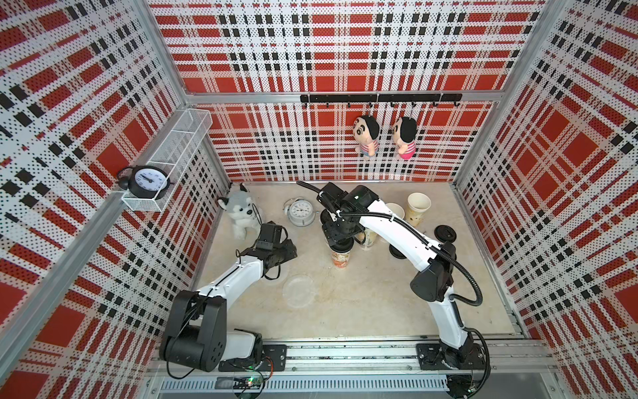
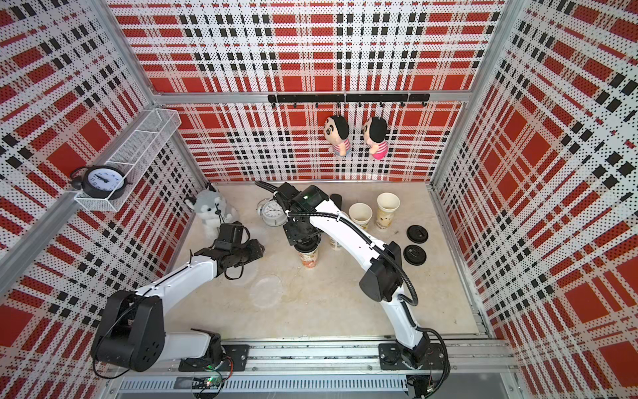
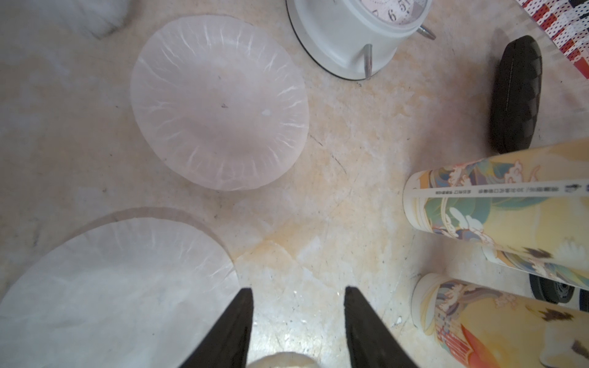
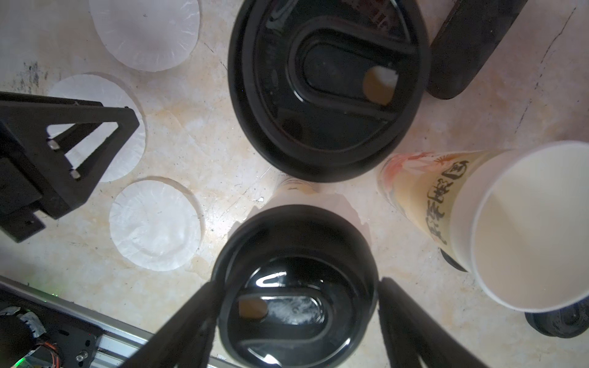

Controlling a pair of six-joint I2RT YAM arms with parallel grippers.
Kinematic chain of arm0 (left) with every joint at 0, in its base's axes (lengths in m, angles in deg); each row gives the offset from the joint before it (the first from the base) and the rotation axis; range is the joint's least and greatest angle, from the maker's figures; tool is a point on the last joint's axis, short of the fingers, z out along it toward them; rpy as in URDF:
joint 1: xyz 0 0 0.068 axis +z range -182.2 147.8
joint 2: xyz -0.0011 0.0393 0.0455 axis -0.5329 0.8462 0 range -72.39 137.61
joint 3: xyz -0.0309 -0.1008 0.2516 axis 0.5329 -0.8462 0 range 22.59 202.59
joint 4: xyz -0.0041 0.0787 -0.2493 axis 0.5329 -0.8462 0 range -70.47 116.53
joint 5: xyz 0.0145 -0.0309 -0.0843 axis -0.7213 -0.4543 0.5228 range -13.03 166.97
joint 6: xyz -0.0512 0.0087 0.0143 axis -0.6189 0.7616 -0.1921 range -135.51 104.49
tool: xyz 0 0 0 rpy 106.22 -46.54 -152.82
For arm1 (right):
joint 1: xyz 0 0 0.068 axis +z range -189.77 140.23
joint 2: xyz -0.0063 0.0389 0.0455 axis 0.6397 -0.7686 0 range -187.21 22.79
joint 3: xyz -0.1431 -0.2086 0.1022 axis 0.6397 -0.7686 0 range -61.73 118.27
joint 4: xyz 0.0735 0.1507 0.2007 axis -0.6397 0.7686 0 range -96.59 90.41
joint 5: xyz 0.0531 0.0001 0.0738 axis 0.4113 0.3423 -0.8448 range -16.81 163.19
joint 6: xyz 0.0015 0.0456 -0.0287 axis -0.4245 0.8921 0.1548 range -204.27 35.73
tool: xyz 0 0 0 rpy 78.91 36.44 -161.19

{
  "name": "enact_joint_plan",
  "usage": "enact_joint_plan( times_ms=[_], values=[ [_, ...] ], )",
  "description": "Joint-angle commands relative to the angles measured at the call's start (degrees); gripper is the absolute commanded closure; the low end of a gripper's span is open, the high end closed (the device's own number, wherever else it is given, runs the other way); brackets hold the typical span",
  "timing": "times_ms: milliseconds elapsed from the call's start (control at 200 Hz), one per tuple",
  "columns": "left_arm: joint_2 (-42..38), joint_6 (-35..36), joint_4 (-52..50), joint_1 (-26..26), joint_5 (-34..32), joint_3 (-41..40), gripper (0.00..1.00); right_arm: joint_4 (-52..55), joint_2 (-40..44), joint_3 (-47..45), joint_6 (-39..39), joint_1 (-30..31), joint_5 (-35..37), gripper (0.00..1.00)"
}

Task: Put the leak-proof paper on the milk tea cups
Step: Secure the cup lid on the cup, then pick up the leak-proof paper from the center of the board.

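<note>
With 1 cup (image 1: pixel 341 259) papered, the right hand (image 4: pixel 299 285) straddles its black lid (image 4: pixel 296 251), grip unclear; the half-open, empty left hand (image 3: pixel 298 290) should next pinch a flat leak-proof paper (image 3: pixel 220 102).

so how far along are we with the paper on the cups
Done: one milk tea cup shows paper poking out under its black lid; a second cup is lidded, paper unconfirmed. In hand: the right claw straddles the first lid; the left claw hangs open and empty above the table. Left: three loose sheets lie on the table and three open cups stand uncovered.
</note>
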Motion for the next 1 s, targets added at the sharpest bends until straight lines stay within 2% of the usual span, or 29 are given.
enact_joint_plan(
  times_ms=[0, 346, 461, 541, 721, 997],
  values=[
    [-0.83, 0.92, 0.54, -0.53, -0.37, 1.08, 0.49, -0.2, 2.41, 0.22, 0.82, -0.02, -0.45, 0.19],
    [-1.47, 1.27, -2.84, -0.38, -3.27, 4.6, 0.49, -1.74, 6.09, 0.26, 1.07, -0.02, 0.43, 0.2],
    [-1.85, 1.14, -5.88, 2.0, -6.05, 6.53, 0.46, -2.86, 8.68, -1.05, 1.19, -0.6, 2.44, 0.19],
    [-2.1, 0.48, -6.63, 5.86, -5.99, 6.82, 0.44, -5.93, 12.19, -5.59, 1.3, -1.63, 3.06, 0.19],
    [0.77, -1.05, -6.39, 13.1, -3.15, 7.11, 0.45, -17.85, 22.7, -21.94, 0.43, -5.73, 0.61, 0.2],
    [12.78, -3.4, -2.98, 14.15, -4.53, 10.93, 0.5, -26.5, 30.26, -35.71, -1.85, -9.32, -2.19, 0.22]
  ],
)
